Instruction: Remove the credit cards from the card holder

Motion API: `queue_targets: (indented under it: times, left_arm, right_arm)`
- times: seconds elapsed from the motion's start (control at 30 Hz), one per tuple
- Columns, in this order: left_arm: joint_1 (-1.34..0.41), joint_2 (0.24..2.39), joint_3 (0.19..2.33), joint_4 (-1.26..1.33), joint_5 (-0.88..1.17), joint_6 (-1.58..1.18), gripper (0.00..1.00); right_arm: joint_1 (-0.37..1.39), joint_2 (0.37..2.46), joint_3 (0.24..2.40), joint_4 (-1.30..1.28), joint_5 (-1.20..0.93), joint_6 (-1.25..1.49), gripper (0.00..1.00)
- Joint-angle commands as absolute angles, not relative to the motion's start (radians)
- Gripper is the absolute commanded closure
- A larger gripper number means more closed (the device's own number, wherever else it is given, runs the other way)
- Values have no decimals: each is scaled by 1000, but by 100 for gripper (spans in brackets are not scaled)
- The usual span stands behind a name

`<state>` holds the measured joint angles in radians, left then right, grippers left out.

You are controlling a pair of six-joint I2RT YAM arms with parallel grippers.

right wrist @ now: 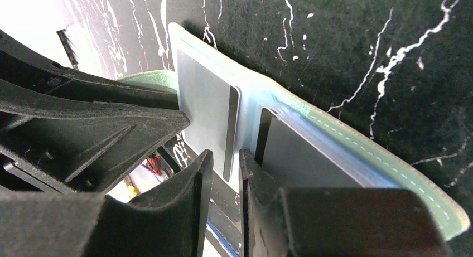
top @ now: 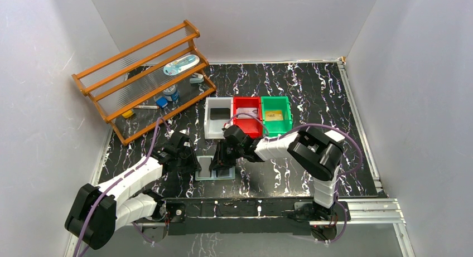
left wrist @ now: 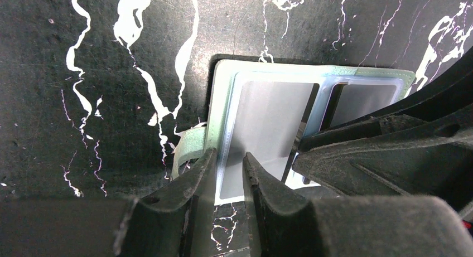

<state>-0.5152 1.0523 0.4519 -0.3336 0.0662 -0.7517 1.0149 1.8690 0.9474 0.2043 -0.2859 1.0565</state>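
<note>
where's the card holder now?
Top view, left of centre: the card holder lies open on the table between the left gripper and right gripper, nearer than the grey bin.

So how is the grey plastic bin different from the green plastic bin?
The grey plastic bin stands at the left end of the row, the green plastic bin at the right end, a red plastic bin between them. The grey one holds a dark flat card; the green one holds a yellowish flat card. Both are open-topped boxes of about the same size.
</note>
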Motion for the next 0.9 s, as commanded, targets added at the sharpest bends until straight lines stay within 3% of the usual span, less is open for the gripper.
queue_targets:
  times: [0.0, 0.33, 0.57, 0.87]
  left_arm:
    - [-520, 1060, 433, -336, 100, -743, 78]
    - [-520, 1050, 432, -323, 120, -747, 82]
    - [-519, 1046, 433, -323, 120, -745, 83]
    - [-520, 1041, 433, -324, 112, -744, 83]
  right_arm:
    - [1012, 1911, 919, 308, -311, 1110, 68]
    - [1011, 1912, 894, 381, -303, 1164, 75]
    - [1011, 1874, 885, 373, -279, 1138, 100]
    - [1010, 1811, 872, 296, -252, 1093, 100]
